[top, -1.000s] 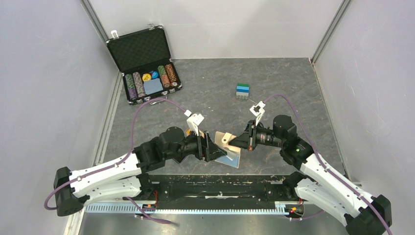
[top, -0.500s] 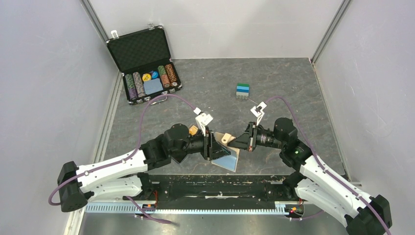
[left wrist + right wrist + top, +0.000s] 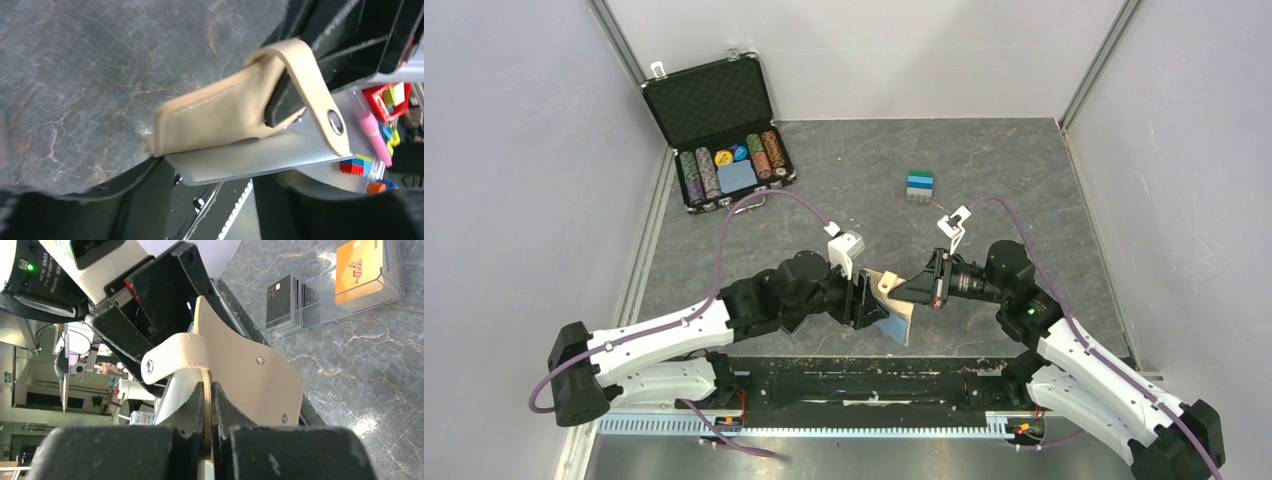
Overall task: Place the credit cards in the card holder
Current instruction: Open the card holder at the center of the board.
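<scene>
The tan card holder [image 3: 892,292] is held up off the table between the two arms. My right gripper [image 3: 912,291] is shut on its edge; in the right wrist view the fingers [image 3: 227,410] pinch the tan flap [image 3: 250,375]. My left gripper [image 3: 874,305] is open near a grey credit card [image 3: 250,160] whose far part lies under the card holder's flap [image 3: 220,117]. The snap strap [image 3: 320,95] curls over the card. The card's blue-grey face shows in the top view [image 3: 892,323]. More dark cards [image 3: 284,296] stand in a clear-lidded box.
An open black chip case [image 3: 722,130] stands at the back left. A small box with blue and green tops [image 3: 920,185] sits at mid back. An orange box [image 3: 361,267] sits beside the dark cards. The black base rail [image 3: 874,385] runs along the near edge.
My left arm has moved down a little. The right gripper has stayed put, still holding the holder.
</scene>
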Robot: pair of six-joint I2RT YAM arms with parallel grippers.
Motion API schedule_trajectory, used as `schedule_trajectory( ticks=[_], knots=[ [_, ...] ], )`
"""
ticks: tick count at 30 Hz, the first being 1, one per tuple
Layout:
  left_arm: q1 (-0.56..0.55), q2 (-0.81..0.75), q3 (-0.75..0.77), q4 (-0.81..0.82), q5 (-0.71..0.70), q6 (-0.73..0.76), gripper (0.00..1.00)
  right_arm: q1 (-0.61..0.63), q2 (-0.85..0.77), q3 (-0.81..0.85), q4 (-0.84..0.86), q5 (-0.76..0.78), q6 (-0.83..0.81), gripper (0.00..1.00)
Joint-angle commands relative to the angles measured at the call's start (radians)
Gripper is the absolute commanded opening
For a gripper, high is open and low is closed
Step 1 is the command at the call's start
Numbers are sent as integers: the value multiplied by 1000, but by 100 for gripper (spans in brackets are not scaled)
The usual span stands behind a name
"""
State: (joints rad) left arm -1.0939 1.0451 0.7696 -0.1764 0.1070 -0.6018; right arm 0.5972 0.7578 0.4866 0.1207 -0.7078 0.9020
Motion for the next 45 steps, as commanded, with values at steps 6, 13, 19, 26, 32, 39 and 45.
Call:
schedule_trajectory(
  ticks=[6, 13, 19, 26, 32, 39, 45],
  knots=[
    [5, -96, -19, 12, -152, 19, 86, 0, -28, -19, 57, -98, 8, 0],
    [5, -112, -65, 155, 46, 77, 85, 0, -31, -25, 63, -121, 5, 0],
    [6, -102, -78, 173, 129, 63, 52, 0, -2, -24, 75, -119, 0, 0],
    [5, -148, -99, 198, 90, 25, 21, -1, 30, -11, 67, -107, -24, 16],
    [6, -171, -112, 144, 63, -36, 3, 0, 41, 81, -173, -30, -206, 35],
    [5, -150, -131, 62, 67, -97, 2, 0, 64, 182, -403, 53, -388, 54],
    [6, -114, -85, -62, 68, -122, 2, 0, 54, 233, -524, 117, -494, 82]
  ],
)
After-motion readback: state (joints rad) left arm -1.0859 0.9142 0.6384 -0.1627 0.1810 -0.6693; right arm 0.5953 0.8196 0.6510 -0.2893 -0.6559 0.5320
